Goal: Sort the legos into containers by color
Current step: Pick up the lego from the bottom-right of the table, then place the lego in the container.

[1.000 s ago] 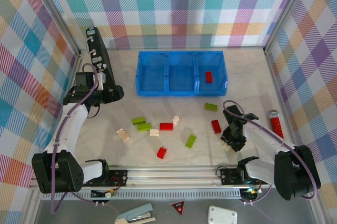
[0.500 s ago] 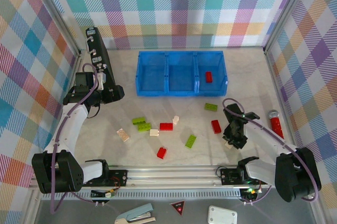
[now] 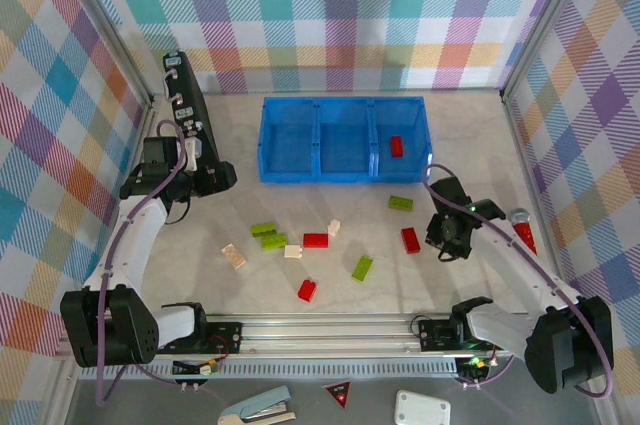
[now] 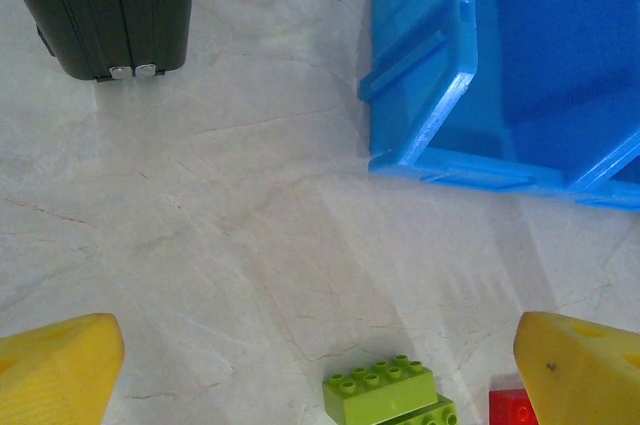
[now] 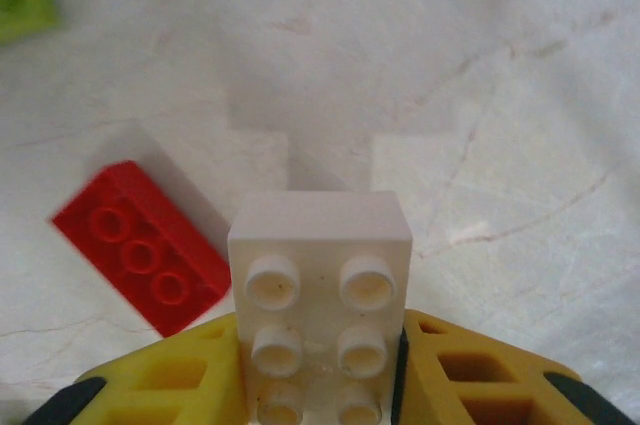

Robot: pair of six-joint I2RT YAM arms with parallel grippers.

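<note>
We see the blue tray (image 3: 345, 174) set crosswise at the far side of the desk (image 3: 480, 145), three square compartments in a row. A red lego (image 3: 396, 146) lies flat in the right-hand one. A cream lego (image 5: 320, 245) sits clamped in the right gripper (image 5: 320, 385), studs facing the wrist camera, with a second red lego (image 5: 140, 260) flat on the desk beside it. In front of the tray, others lie scattered — two lime legos (image 3: 269, 235) touching, a lone lime lego (image 3: 362, 267) askew.

We see a blue tray (image 3: 290, 140), red bricks (image 3: 315, 240), lime bricks (image 3: 362, 267), a cream brick (image 5: 320, 245), yellow fingers (image 4: 575, 365), a black device (image 3: 190, 120), a pale veined table (image 3: 470, 145) and pastel plaid walls (image 3: 330, 15).
</note>
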